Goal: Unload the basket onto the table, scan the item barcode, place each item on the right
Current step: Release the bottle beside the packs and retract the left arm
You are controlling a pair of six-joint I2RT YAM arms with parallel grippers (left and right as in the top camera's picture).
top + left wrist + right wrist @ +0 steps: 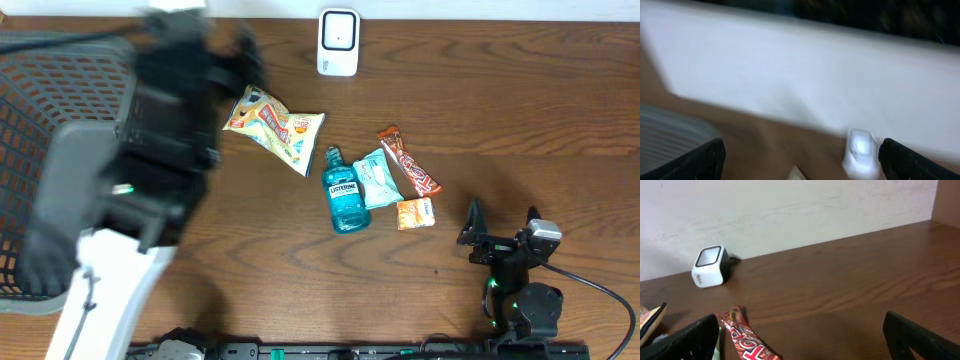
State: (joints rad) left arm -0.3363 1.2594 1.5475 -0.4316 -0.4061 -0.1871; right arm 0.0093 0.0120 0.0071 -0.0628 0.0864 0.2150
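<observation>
The white barcode scanner (338, 42) stands at the table's far edge; it also shows blurred in the left wrist view (859, 152) and small in the right wrist view (710, 266). The items lie mid-table: a yellow snack bag (272, 124), a blue mouthwash bottle (345, 195), a teal packet (378, 178), a red candy bar (408, 160) (742, 337) and an orange packet (415, 213). My left gripper (800, 162) is open and empty, its arm (165, 130) raised and blurred over the left side. My right gripper (503, 228) (802, 335) is open and empty, near the front right, right of the items.
A grey plastic basket (40, 120) fills the table's left end, partly under the left arm. A white wall (790, 210) runs behind the scanner. Bare wood (520, 110) lies to the right of the items.
</observation>
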